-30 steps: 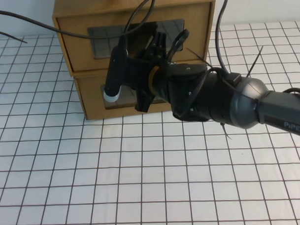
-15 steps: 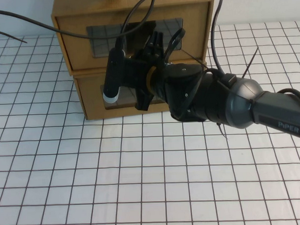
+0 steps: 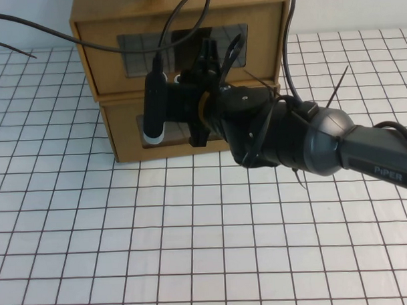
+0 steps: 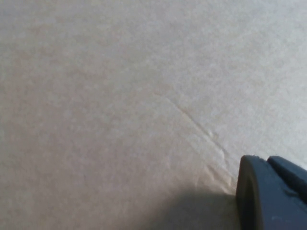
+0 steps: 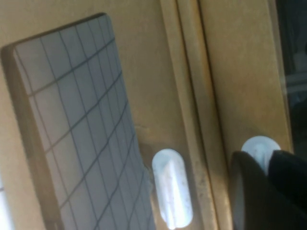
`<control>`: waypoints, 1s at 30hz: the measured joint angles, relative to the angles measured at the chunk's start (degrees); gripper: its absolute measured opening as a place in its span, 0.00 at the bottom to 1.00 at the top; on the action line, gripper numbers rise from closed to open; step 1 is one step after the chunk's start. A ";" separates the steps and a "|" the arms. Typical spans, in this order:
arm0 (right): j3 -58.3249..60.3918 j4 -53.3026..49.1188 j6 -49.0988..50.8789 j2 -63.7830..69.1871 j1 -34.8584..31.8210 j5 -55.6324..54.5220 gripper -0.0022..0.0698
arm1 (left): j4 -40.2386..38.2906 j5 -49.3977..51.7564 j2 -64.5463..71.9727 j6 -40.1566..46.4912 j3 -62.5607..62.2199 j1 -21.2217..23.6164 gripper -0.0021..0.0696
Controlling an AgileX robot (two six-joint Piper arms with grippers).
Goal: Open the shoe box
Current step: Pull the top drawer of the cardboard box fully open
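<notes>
- Right tool (image 3: 208, 58): set against the front of the stacked boxes, about where the upper box meets the lower one. Whether it is open or closed cannot be told, nor whether it has hold of anything.
- Right tool, right wrist view (image 5: 268, 191): its dark tip sits just beside a small white tab (image 5: 258, 146) on the cardboard front; contact cannot be told.
- Second white tab (image 5: 170, 189): across a seam from the first, beside a window panel (image 5: 72, 120) showing a grid pattern.
- Right arm (image 3: 310, 145): black, reaching in from the desk's right edge towards the far edge.
- Wrist camera (image 3: 154, 107): black cylinder with a white end, hanging in front of the lower box's window.
- Upper shoe box (image 3: 266, 43): brown cardboard, windowed front, on top of the lower one.
- Lower shoe box (image 3: 126, 138): brown cardboard, standing on the desk at the far edge, left of centre.
- Left tool (image 4: 271, 194): one dark blue part shows, close against plain cardboard; open or closed cannot be told.
- Black cable (image 3: 52, 34): trails across the upper box front.
- Desk (image 3: 193, 246): white cover with a dark grid.
</notes>
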 joint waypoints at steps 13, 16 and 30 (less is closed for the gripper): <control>0.13 -0.71 0.00 0.34 1.14 3.49 0.05 | 0.00 0.24 0.00 -0.17 0.00 0.00 0.03; 1.81 -0.57 0.00 -0.88 1.77 4.57 0.05 | 0.00 0.67 0.00 -0.42 0.00 0.00 0.03; 15.27 -0.18 2.76 -10.71 6.31 6.10 0.04 | -0.23 1.20 0.00 -0.88 0.00 0.00 0.03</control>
